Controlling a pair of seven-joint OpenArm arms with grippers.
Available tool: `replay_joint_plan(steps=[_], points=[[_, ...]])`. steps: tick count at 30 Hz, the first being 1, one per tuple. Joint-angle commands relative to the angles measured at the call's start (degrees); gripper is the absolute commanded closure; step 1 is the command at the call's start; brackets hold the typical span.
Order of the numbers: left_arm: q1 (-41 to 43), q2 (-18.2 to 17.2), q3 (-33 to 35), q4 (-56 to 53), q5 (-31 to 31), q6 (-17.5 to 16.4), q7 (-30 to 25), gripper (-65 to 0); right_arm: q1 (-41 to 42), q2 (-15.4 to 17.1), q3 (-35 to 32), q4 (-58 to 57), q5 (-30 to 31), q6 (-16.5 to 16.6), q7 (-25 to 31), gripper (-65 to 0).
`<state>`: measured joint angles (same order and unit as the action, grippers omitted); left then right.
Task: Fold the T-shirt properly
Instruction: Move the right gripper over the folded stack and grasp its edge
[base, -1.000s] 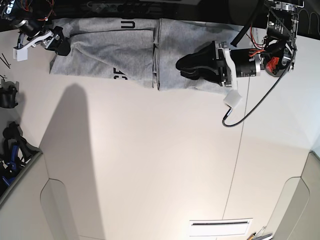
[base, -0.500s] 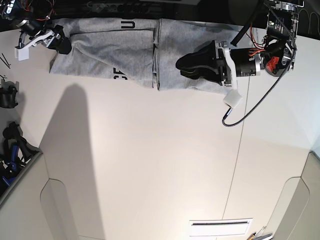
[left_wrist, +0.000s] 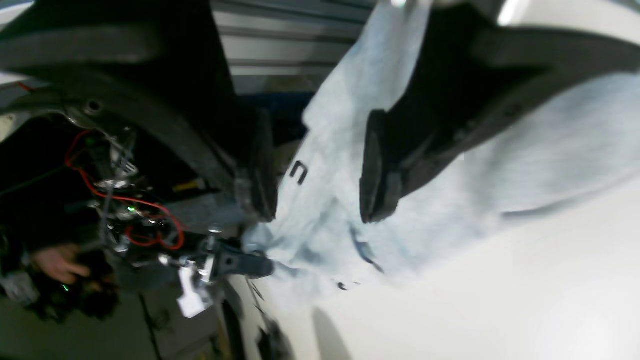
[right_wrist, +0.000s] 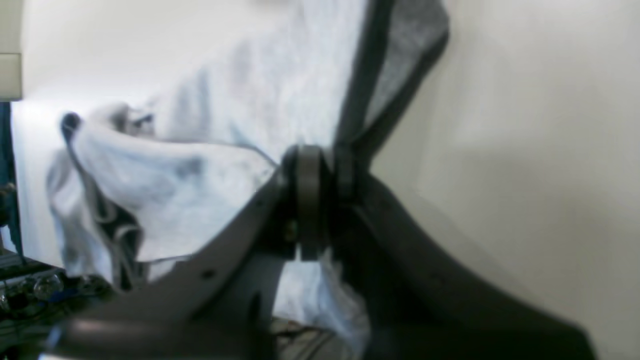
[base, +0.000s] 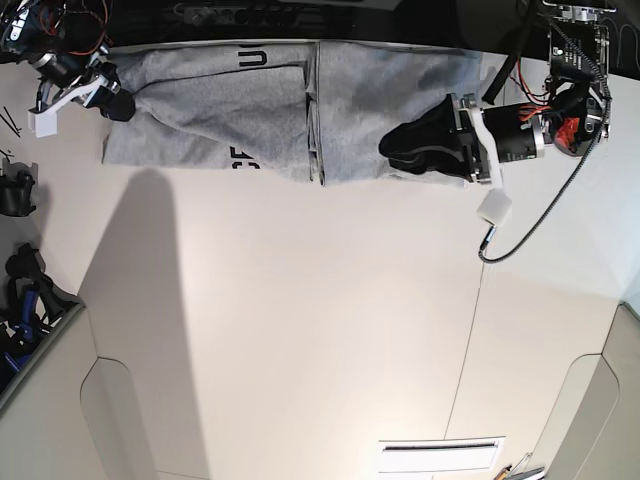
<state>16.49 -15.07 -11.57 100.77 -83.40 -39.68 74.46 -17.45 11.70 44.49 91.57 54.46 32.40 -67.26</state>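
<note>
We see the T-shirt (base: 250, 110) as soft matt heathered grey cloth with black printed letters. The counter (base: 300, 330) looks smooth, matt white. The fingers (left_wrist: 380, 165) look like matt black plastic, the pads slightly rubbery.

Work surface: a white table (base: 300, 330), smooth and matt, filling most of the base view.
Seam: a thin dark line (base: 468, 340) runs down the table on the right side.
Slot: a narrow slot (base: 440, 448) lies near the lower edge.
Corners: rounded grey panels (base: 590, 420) sit at both lower corners.
Shadow: a broad soft shadow (base: 150, 300) falls across the left part.
Far edge: a dark strip (base: 260, 15) runs along the top.
Light: even and bright.
</note>
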Motion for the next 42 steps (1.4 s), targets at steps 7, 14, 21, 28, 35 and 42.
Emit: replay_joint_plan(steps=[7,14,21,28,35,42], points=[[0.2,-0.42,-11.32,0.94,3.82,-0.32,-1.42,-6.6,0.11,0.31,0.26,10.14,3.26,1.05,-1.14,0.0],[3.72,-3.04,-14.91,0.61,20.52,-0.32,-5.92,0.0,0.09,-3.54,-0.55,21.66,5.14,1.05,-2.21,0.0],[8.09,-3.15,-14.91,0.5,27.5,-0.32,-8.31,0.0,-1.03,-8.63,-9.62,29.92,5.09,1.07,-2.19,0.0],[8.79,-2.99,-14.91,0.5,27.5,-0.32,-8.68,0.0,-1.33,-12.92,-26.88,30.36,3.06,1.07,-1.92,0.0],[8.79,-2.86,-14.71,0.5,27.52,-0.32,-8.7,0.0,-1.29,-13.79,-43.63,30.36,-1.11,1.49,1.4,0.0],[8.79,-2.82,-14.62,0.5,27.45,-0.32,-8.7,0.0,-1.29,-13.79,-55.63,30.36,-8.57,1.46,6.58,0.0]])
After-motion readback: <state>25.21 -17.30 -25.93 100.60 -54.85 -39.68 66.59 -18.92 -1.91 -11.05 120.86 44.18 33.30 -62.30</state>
